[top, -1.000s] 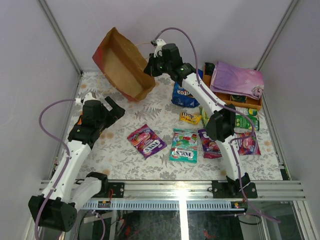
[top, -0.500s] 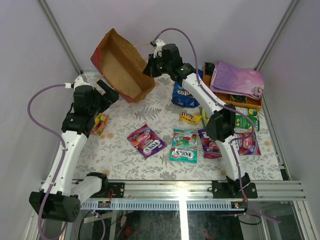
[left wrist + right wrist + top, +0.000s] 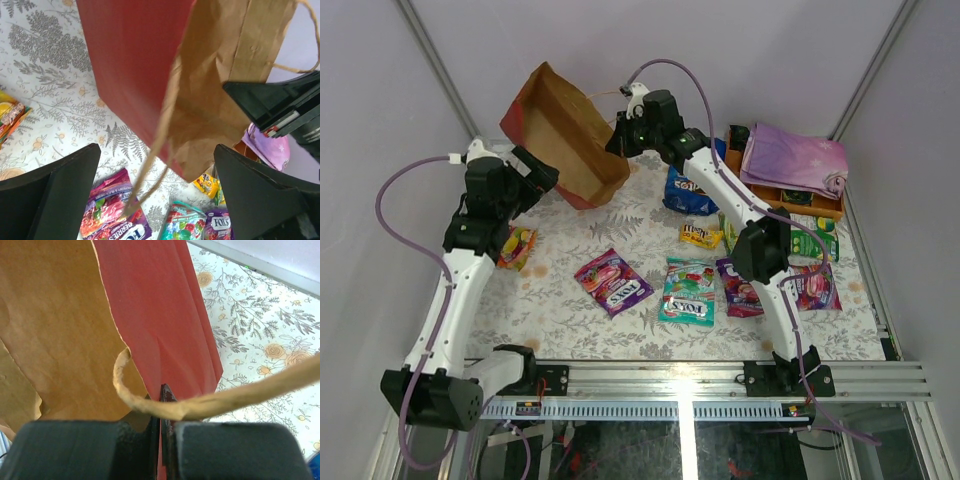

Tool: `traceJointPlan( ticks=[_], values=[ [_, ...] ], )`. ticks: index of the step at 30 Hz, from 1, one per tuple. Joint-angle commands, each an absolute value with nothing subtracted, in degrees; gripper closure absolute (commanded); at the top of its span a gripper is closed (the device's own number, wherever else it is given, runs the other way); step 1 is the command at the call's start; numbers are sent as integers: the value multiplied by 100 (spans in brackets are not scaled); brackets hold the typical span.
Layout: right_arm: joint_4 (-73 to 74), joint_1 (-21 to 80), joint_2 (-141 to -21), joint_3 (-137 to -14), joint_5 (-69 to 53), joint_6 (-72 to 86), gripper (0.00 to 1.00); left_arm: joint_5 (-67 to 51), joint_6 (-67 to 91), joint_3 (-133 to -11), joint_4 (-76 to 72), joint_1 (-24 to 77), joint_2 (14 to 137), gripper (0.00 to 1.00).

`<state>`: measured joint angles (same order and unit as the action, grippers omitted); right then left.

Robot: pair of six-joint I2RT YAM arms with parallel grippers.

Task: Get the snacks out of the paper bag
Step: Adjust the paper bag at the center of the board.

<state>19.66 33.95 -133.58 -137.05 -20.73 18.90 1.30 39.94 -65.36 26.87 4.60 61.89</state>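
Above the table's far left, the paper bag hung tilted from the right gripper.
Those jaws were clamped on the bag's rim by a string handle, and its long axis ran up and away leftward. The left gripper gaped wide, the bag's low edge just ahead, untouched. Snacks lay on the table.
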Motion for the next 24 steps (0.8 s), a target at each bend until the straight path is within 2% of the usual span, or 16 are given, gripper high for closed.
traceJointPlan(
  ticks=[1,4,12,19,21,22,24],
  values=[
    [1508,3410,-13097,-13650,-2300,2031,100,175,3901,-7098,2596,413,6551,5],
    [1485,3411,-13126,-13649,-2366,2102,100,322,3809,-7449,2725,422,6800,10],
    [1407,3410,-13083,-13563,-2426,2194,100,524,3301,-7932,3097,418,7422,35],
    [1384,3409,-13075,-13503,-2439,2240,100,861,2933,-8255,3506,419,7771,44],
    [1390,3410,-13068,-13501,-2427,2236,100,938,2881,-8314,3552,414,7789,51],
    [1402,3410,-13061,-13500,-2420,2228,99,982,2862,-8341,3562,421,7776,53],
    [1415,3404,-13048,-13487,-2394,2198,88,1066,2812,-8413,3610,415,7764,61]
  ],
)
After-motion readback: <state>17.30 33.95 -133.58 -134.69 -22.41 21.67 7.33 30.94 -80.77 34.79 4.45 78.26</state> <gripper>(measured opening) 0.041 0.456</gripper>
